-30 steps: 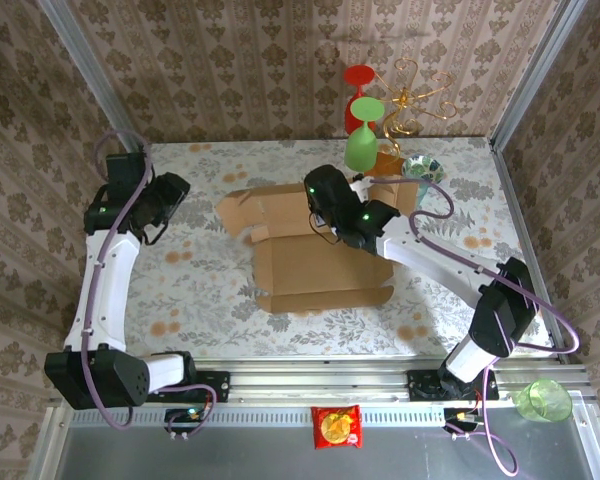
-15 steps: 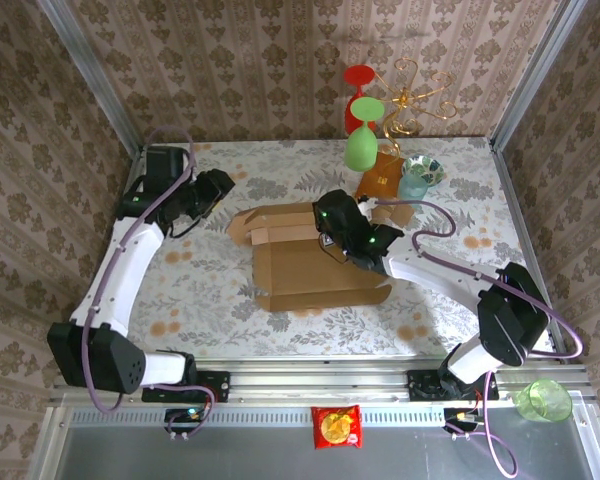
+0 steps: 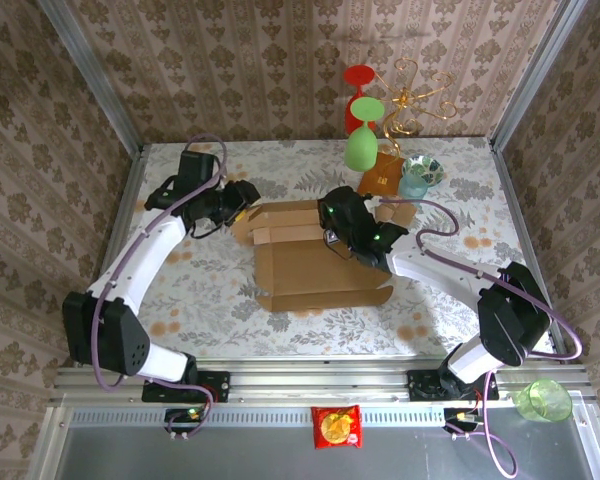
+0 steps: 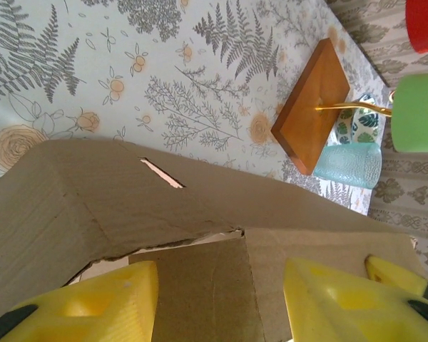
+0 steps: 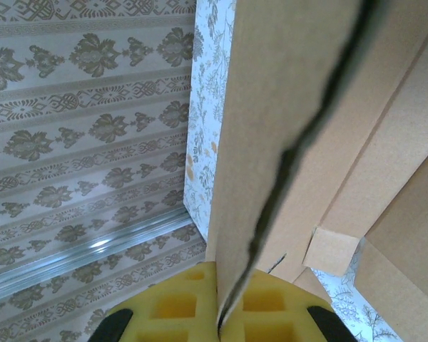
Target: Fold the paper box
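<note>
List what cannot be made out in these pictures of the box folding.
Right wrist view: the flap pinched between the right fingers blocks most of the box and table.
Top view: the right wrist hides that pinch.
Left wrist view: the bottom edge cuts off the left fingers; whether they touch the box is unclear.

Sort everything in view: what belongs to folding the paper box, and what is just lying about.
Job in hand:
- paper box
- right gripper, shut on a box panel
- left gripper, open at the box's left flap

Lying about:
- orange-brown wooden base
- teal glass
- patterned bowl
- green goblet
- red goblet
- gold wire stand
- red snack packet
- green cup
</note>
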Controlling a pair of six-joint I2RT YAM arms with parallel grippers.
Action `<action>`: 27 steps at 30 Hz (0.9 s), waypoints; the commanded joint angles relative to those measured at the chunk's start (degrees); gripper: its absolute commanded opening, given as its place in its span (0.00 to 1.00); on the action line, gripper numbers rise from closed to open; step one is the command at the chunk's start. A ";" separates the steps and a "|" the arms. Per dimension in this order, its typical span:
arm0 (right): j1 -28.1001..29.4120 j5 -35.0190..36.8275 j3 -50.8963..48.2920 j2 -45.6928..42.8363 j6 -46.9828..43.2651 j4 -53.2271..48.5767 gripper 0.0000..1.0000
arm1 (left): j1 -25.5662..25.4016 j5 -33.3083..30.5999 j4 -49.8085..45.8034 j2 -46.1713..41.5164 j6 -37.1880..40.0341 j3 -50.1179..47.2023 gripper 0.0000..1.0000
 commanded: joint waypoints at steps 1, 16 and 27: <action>-0.71 -0.91 -0.73 -0.45 0.67 0.46 0.00 | -1.25 0.54 1.97 0.84 -0.74 -0.67 0.50; -2.35 -4.63 -2.51 2.93 1.67 5.44 0.00 | -3.95 1.91 5.99 2.78 -4.60 -2.12 0.44; -2.83 -4.58 -3.48 2.40 2.55 5.88 0.00 | -3.51 1.82 9.82 2.43 -6.29 -4.26 0.27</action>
